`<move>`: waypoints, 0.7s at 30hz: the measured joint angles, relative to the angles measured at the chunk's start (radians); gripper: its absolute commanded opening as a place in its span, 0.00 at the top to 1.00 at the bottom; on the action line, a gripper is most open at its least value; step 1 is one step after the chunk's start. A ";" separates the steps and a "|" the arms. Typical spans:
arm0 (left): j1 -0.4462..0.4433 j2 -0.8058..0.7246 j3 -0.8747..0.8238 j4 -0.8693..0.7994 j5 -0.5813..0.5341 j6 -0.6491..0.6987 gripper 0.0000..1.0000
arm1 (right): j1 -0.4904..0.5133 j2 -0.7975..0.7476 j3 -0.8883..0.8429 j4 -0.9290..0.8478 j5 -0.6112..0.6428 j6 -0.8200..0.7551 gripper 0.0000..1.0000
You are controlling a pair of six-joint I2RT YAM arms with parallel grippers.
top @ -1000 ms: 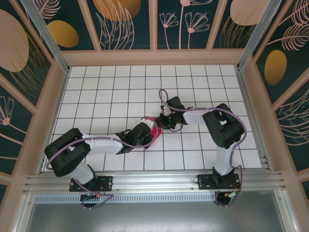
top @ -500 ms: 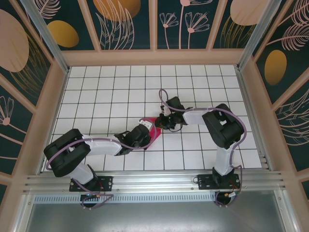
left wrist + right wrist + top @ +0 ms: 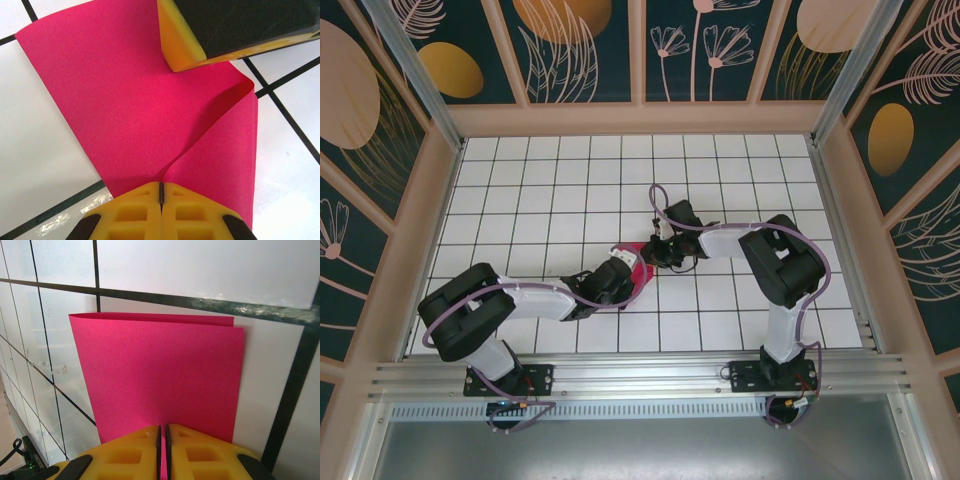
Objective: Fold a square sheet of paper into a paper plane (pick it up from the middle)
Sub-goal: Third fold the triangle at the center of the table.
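The square sheet of paper [image 3: 642,278] is magenta-pink and folded over, lying near the middle of the tiled table [image 3: 540,190] between both grippers. My left gripper [image 3: 627,268] is shut on it. In the left wrist view the jaws [image 3: 161,192] meet on the paper [image 3: 125,100] where a flap curls up on the right. My right gripper [image 3: 654,253] is slightly open at the opposite edge. In the right wrist view its jaws [image 3: 161,432] stand slightly apart over the doubled paper [image 3: 160,375], whose two layers are slightly offset at the far edge. A yellow right finger [image 3: 190,45] presses on the paper's far part.
White tiles with dark grout run all around the paper. Wooden-framed patterned walls [image 3: 640,110] close the table at the back and on both sides. The arm bases sit on the metal rail [image 3: 640,375] at the near edge.
The left arm's elbow and shoulder have shifted a little to the right. Both grippers stay on the paper at about the same spot.
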 measured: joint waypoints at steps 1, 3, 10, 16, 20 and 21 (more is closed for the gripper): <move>0.000 0.000 0.000 0.003 0.000 0.000 1.00 | 0.000 0.000 0.000 0.000 0.000 0.000 0.84; 0.000 0.000 0.000 0.006 0.000 0.003 1.00 | 0.000 0.000 -0.002 0.003 0.000 0.000 0.84; 0.000 0.011 0.001 0.011 0.000 0.011 1.00 | 0.000 -0.003 -0.007 0.011 0.000 0.000 0.84; 0.000 0.013 0.001 0.017 -0.001 0.011 1.00 | 0.000 -0.006 -0.010 0.014 0.001 0.003 0.84; 0.000 0.019 0.001 0.029 -0.003 0.011 1.00 | 0.000 -0.019 -0.024 0.014 0.001 0.013 0.83; 0.000 0.021 0.001 0.032 -0.003 0.011 1.00 | 0.000 -0.024 -0.028 0.014 0.002 0.019 0.82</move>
